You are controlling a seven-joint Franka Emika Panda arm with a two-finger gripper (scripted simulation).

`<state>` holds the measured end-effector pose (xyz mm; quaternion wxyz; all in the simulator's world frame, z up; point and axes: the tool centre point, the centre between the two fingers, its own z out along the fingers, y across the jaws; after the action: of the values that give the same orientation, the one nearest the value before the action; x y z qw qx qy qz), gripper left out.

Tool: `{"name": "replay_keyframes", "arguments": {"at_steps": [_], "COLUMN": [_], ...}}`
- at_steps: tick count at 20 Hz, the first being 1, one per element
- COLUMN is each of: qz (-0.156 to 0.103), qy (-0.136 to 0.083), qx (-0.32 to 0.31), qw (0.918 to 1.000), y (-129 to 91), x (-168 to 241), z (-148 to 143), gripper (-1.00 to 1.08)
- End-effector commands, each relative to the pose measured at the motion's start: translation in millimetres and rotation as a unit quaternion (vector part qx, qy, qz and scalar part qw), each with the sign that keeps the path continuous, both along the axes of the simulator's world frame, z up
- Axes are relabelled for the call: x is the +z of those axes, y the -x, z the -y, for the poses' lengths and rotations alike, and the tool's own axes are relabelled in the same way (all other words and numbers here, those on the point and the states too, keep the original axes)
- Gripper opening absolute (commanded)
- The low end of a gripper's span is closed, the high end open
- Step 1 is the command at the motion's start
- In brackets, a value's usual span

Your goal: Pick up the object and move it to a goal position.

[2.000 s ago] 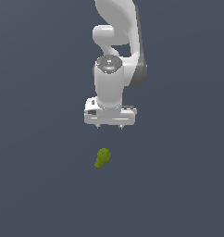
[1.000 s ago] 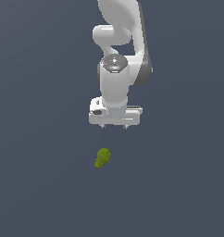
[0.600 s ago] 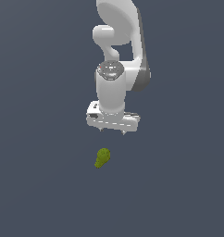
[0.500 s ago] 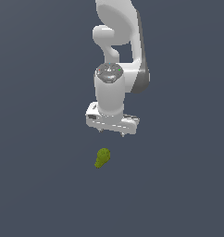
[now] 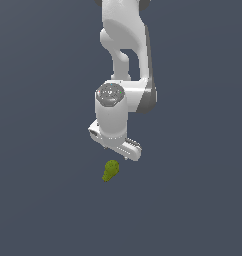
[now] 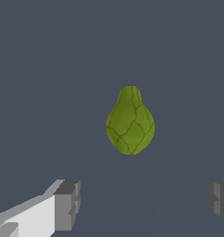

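The object [image 5: 110,170] is a small olive-green lumpy pear-shaped thing lying on the dark grey floor. In the wrist view the object [image 6: 129,121] lies between and beyond the two fingertips, its narrow end pointing away from them. My gripper [image 5: 116,153] hangs just above the object in the exterior view, turned at an angle. Its fingers [image 6: 67,204] stand wide apart and hold nothing. The gripper does not touch the object.
The dark grey floor [image 5: 193,200] is flat and plain all around. The white arm [image 5: 124,45] rises from the gripper to the top of the exterior view.
The gripper has come down toward the object and turned about its vertical axis. The object has not moved.
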<state>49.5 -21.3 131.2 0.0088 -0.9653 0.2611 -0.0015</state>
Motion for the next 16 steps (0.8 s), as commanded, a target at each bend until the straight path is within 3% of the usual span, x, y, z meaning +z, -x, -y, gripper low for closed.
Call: {"name": "replay_keyframes", "arguments": {"at_steps": [1, 9, 16], "qz": [-0.001, -0.004, -0.005], "qy": [0.001, 0.004, 0.006], "qx": [-0.039, -0.148, -0.204], "qw": [0.9992, 0.9889, 0.9790], "y": [-7, -24, -33], "x": [-7, -26, -37], "z": [5, 19, 26], "gripper": [1.00, 1.00, 1.00]}}
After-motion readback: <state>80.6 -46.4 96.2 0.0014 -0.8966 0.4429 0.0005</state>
